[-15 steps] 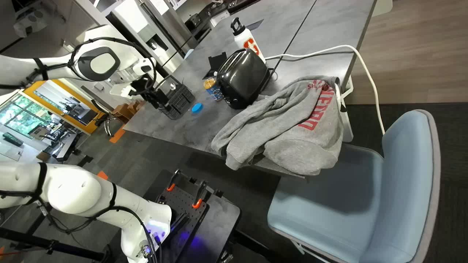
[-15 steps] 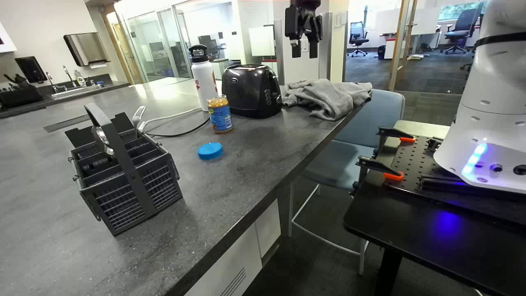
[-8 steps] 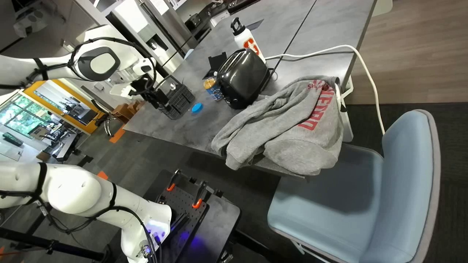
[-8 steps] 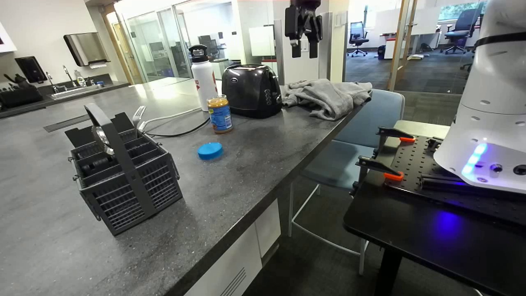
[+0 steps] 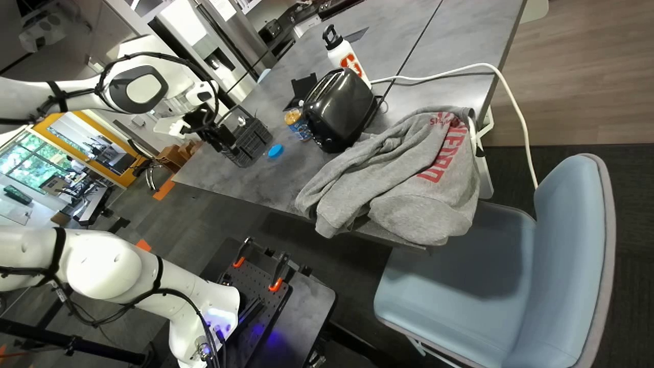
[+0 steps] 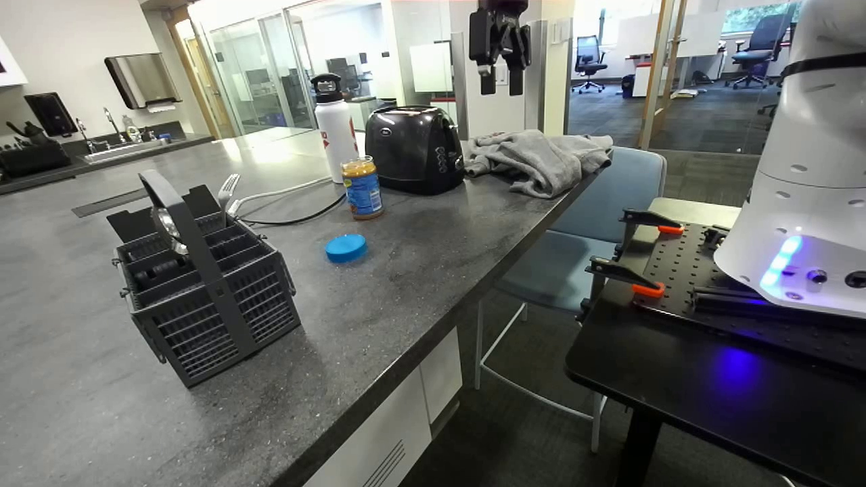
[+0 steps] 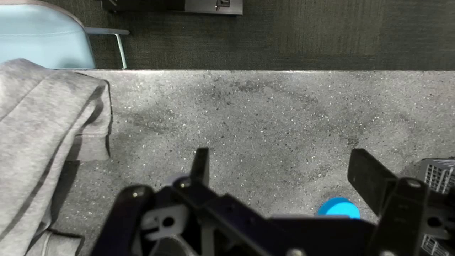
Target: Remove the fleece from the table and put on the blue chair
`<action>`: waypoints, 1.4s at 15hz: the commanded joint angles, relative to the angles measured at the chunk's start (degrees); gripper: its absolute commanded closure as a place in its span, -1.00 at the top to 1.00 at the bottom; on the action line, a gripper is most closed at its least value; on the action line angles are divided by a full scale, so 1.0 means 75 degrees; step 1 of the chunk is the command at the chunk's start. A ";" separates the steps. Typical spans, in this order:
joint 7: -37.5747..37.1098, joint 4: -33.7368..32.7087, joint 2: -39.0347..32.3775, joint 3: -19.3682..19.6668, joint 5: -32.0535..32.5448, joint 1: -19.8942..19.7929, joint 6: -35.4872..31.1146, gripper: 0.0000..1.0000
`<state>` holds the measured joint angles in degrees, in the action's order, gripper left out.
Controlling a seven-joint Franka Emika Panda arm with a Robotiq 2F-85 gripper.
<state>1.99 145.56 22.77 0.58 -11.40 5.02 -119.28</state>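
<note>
The grey fleece with red lettering (image 5: 398, 174) lies crumpled on the grey table (image 5: 260, 186), partly hanging over its edge by the chair. It also shows in an exterior view (image 6: 541, 159) and at the left of the wrist view (image 7: 32, 142). The blue chair (image 5: 460, 276) stands against the table beside the fleece; its seat has nothing on it. It shows in the wrist view at top left (image 7: 39, 39). My gripper (image 7: 279, 156) is open and empty, high above the table, to the side of the fleece. It also shows in both exterior views (image 6: 502, 80) (image 5: 225, 142).
A black toaster (image 5: 340, 110) stands right beside the fleece. A white bottle (image 6: 336, 138), an open jar (image 6: 362, 189), a blue lid (image 6: 346, 248) and a grey cutlery basket (image 6: 216, 297) stand on the table. A white cable (image 5: 460, 69) runs over the table edge near the chair.
</note>
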 commanded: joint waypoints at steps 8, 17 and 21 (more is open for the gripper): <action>0.1963 -0.1195 0.0046 0.1830 0.0730 -0.1514 0.0424 1.00; 0.3624 -0.2154 -0.0789 0.3038 0.0760 -0.2106 0.0358 1.00; 0.3622 -0.2282 -0.0999 0.3009 0.0756 -0.2114 0.0359 1.00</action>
<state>28.85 128.57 15.47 24.32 -5.33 -9.54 -116.75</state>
